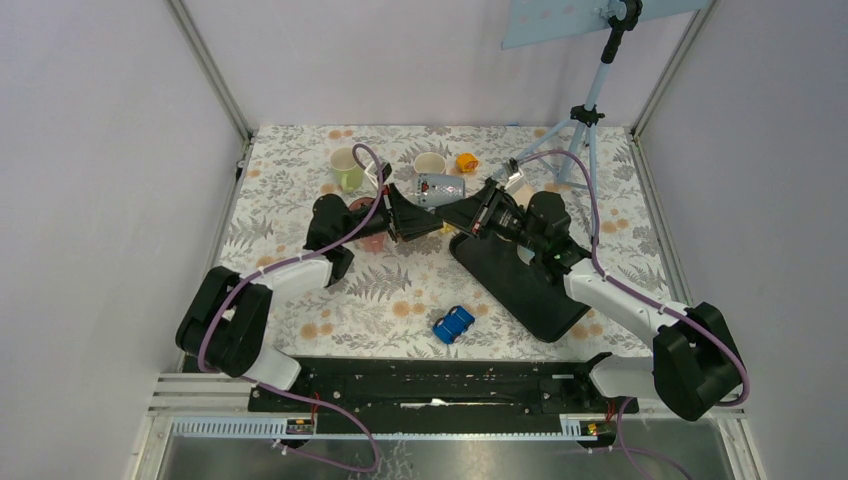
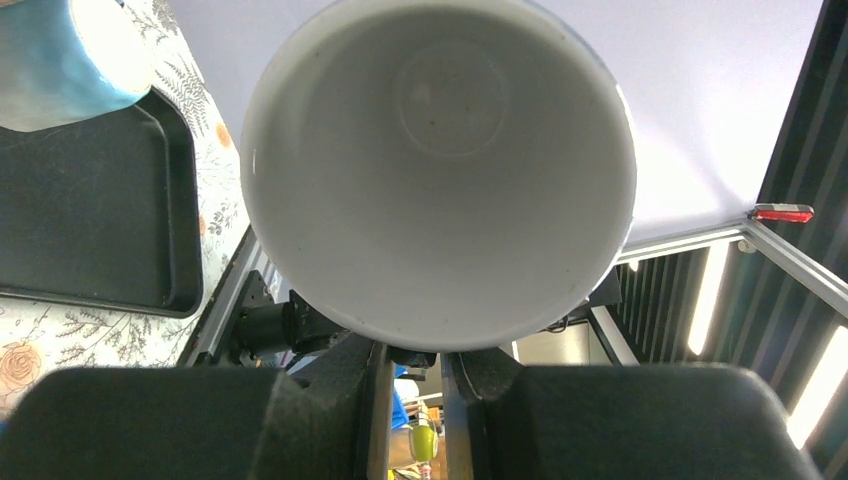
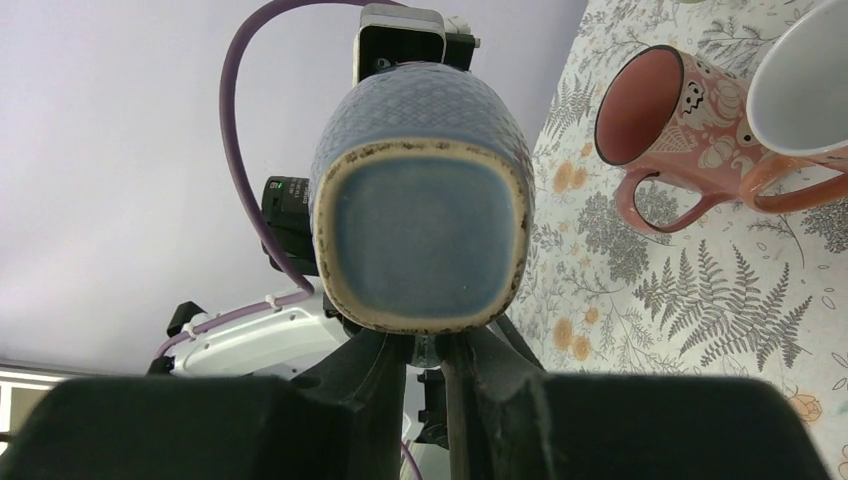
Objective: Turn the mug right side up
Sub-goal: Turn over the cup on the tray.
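Observation:
The mug (image 1: 440, 187) is blue-grey and hangs on its side above the table, between my two grippers. Its square blue base (image 3: 420, 210) faces the right wrist camera. Its white inside (image 2: 440, 170) faces the left wrist camera. My right gripper (image 1: 472, 213) (image 3: 425, 345) is shut on the mug's handle just under the base. Coming from the opposite side, my left gripper (image 1: 408, 215) (image 2: 408, 355) has its fingers close together under the rim, pinching a dark piece that looks like the handle.
A green mug (image 1: 347, 170), a white mug (image 1: 430, 162) and an orange object (image 1: 466, 161) stand at the back. A red patterned mug (image 3: 660, 110) sits below the right gripper. A black tray (image 1: 520, 285) lies right of centre, a blue toy car (image 1: 454, 323) in front, a tripod (image 1: 590, 110) back right.

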`<act>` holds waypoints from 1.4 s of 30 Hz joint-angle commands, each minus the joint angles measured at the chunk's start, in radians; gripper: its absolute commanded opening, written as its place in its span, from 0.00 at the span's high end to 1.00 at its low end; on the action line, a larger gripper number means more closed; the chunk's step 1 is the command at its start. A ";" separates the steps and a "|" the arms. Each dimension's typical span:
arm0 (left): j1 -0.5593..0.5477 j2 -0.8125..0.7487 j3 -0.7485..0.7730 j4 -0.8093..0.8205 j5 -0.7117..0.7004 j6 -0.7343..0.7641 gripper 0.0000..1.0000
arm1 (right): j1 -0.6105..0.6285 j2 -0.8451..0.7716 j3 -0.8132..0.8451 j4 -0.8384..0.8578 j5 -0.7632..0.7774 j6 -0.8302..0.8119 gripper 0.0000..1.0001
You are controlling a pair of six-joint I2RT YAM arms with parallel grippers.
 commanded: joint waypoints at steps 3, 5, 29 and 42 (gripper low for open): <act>0.000 -0.048 0.035 -0.117 -0.036 0.112 1.00 | 0.060 0.008 0.022 0.038 0.001 -0.091 1.00; 0.000 -0.062 0.051 -0.181 -0.035 0.164 1.00 | 0.062 0.011 0.015 0.042 0.003 -0.096 1.00; 0.007 -0.199 0.158 -0.650 -0.109 0.542 1.00 | 0.061 0.061 -0.006 0.134 -0.043 -0.095 0.58; 0.008 -0.239 0.245 -0.870 -0.218 0.684 1.00 | 0.062 0.066 0.001 0.103 -0.053 -0.127 0.43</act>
